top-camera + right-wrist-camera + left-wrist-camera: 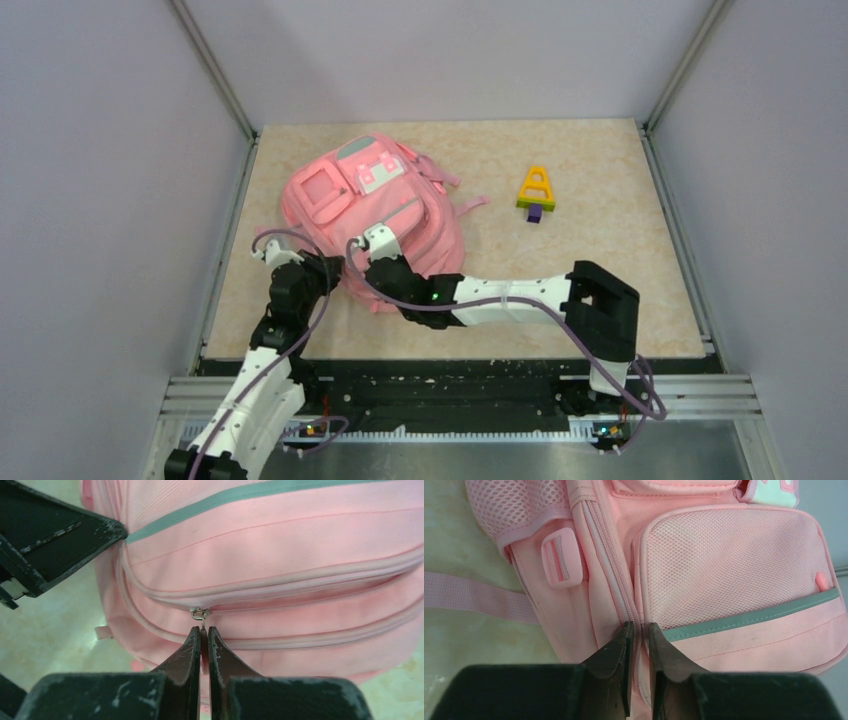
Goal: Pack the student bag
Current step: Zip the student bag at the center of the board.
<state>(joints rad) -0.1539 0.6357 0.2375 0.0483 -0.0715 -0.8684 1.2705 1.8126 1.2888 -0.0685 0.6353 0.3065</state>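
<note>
One student bag (375, 215), pink, lies flat at the upper left of the centre of the beige surface (620, 180) in the top view, patch end toward the far wall. One yellow, green and purple block toy (536, 192) stands well apart at upper right. Left arm (290, 300) and right arm (500, 298) both reach to the bag's lower edge.

Left wrist view: the bag fills most of the frame. Items:
- mesh front pocket (729, 565), right
- grey-mint stripe (749, 617) below it
- pink buckle (560, 560), upper left
- webbing strap (474, 597) across the surface, left

The left pincer (639, 630), bottom centre, stands narrow, its fingers (621, 647) pinching the bag's zip seam between them.

Right wrist view: the bag covers the upper and right frame, with two zip lines curving across it. The right pincer (204, 632), bottom centre, is clamped tight on the metal zip pull (200, 615). The left pincer shows dark at upper left, its tip against the bag's edge.
</note>
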